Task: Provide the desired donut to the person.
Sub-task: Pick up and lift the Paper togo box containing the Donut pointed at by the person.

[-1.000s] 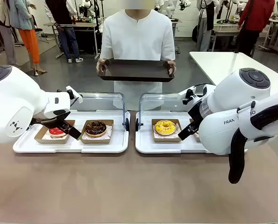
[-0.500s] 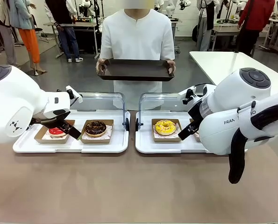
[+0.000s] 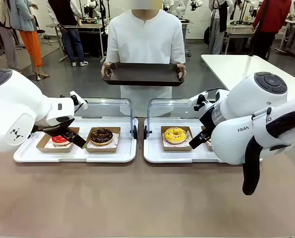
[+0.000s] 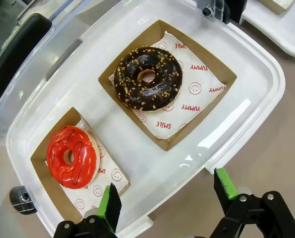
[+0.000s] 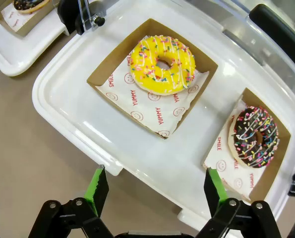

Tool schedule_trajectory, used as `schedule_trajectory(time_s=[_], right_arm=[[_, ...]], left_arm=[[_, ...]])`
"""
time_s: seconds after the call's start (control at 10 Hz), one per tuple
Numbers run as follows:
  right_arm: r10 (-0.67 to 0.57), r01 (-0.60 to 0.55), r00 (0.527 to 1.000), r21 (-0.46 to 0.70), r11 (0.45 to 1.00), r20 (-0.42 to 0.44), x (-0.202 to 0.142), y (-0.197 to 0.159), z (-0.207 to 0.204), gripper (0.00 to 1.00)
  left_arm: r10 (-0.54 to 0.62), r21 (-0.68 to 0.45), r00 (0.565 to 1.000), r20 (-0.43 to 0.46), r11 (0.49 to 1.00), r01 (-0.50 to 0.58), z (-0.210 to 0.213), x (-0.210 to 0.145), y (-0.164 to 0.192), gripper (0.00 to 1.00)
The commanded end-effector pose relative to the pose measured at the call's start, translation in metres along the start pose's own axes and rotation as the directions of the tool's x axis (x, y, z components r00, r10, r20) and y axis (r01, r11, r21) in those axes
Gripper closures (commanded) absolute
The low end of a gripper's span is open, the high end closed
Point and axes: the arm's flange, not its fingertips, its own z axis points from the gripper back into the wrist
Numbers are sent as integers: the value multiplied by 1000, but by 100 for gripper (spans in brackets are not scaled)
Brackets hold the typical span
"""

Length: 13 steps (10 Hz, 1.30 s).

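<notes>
– Donuts, nearest first?
– Four, each in own paper-lined box [image 4: 118, 99]. Below left gripper [image 4: 167, 191]: red donut [image 4: 71, 156] and nutty donut [image 4: 147, 78] on left tray [image 4: 266, 74]. Below right gripper [image 5: 155, 181]: yellow donut [image 5: 162, 64] and sprinkled donut [image 5: 255, 136] on right tray [image 5: 48, 94].
– Grippers?
– Both spread wide, green pads [image 4: 110, 203] well apart, gripping nothing, hanging over near tray rims, touching no box.
– Farther off?
– Clear lids [image 3: 107, 106] tipped up behind both trays. Beyond, person [image 3: 146, 44] at far side, holding dark tray [image 3: 142, 74] level in both hands [image 3: 106, 69], apparently waiting.
– Trouble ahead?
– No pointing visible, so no telling which one wanted; guessing: wrong pick. Pinching icing rather than box wall: smear, or slip. Tilting box on lift: donut sliding out. Swinging across carelessly: knocking a lid. Releasing short of dark tray: drop onto table [image 3: 137, 198].
– Different from a second ago?
– Hardly anything. Both arms in same pose, donuts untouched; dark tray shifted a touch toward robot's left.
</notes>
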Motion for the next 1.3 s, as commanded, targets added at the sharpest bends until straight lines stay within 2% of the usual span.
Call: schedule_trajectory(time_s=[0.0, 0.5, 0.6, 0.7, 0.8, 1.0, 1.2], right_arm=[[0, 0, 1000, 0, 1000, 0, 0, 0, 0, 0], [0, 0, 1000, 0, 1000, 0, 0, 0, 0, 0], [14, -14, 1000, 35, 999, -23, 1, 3, 10, 0], [28, -24, 997, 65, 998, -66, -1, 5, 30, 0], [29, -20, 992, 70, 997, -121, 1, 5, 55, 0], [-28, 48, 977, 92, 995, -210, 18, -7, 112, 0], [-68, 84, 972, 66, 994, -224, 33, -14, 164, 0]], left_arm=[[0, 0, 1000, 0, 1000, 0, 0, 0, 0, 0], [0, 0, 1000, 0, 1000, 0, 0, 0, 0, 0], [0, -19, 999, -36, 1000, 0, 13, 3, 6, 0], [-7, -26, 999, -31, 1000, 6, 38, 5, 7, 0], [19, -4, 996, -88, 1000, -19, 66, 15, 11, 0], [14, -48, 985, -174, 999, -22, 119, 47, 28, 0], [34, -32, 977, -210, 999, -42, 163, 68, 42, 0]])
